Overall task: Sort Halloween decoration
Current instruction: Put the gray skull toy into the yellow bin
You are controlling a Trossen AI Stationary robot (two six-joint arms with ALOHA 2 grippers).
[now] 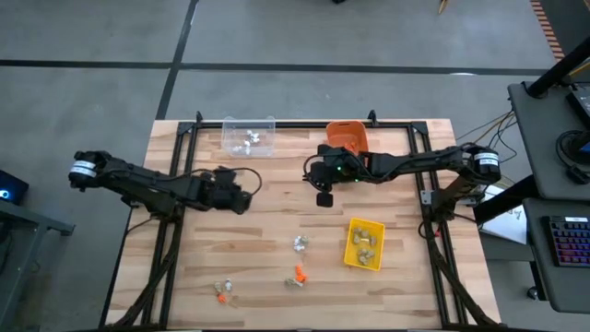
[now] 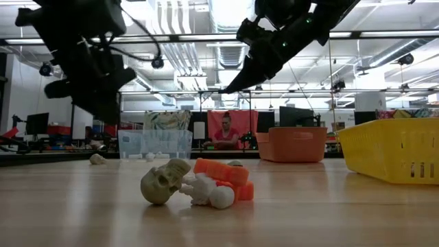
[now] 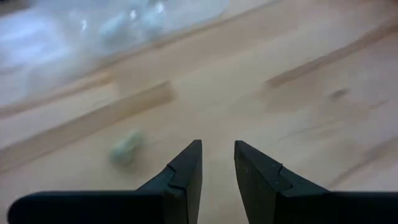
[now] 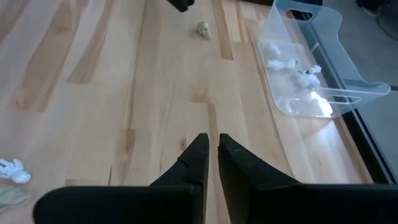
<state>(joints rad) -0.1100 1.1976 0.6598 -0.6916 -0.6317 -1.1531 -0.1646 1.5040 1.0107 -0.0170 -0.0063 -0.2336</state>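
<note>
left gripper (image 1: 241,197) raised mid-table, fingers slightly parted, empty, right gripper (image 1: 324,197) hovering, fingers nearly together

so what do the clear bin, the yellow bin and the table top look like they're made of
Clear bin: looks like glossy transparent plastic; the white trinkets inside show through its walls and its rim catches glare.
Yellow bin: probably moulded plastic, opaque, with slotted openings along the lower wall.
Table top: wood, seemingly joined pale planks, with visible grain and seams and a light sheen.
</note>
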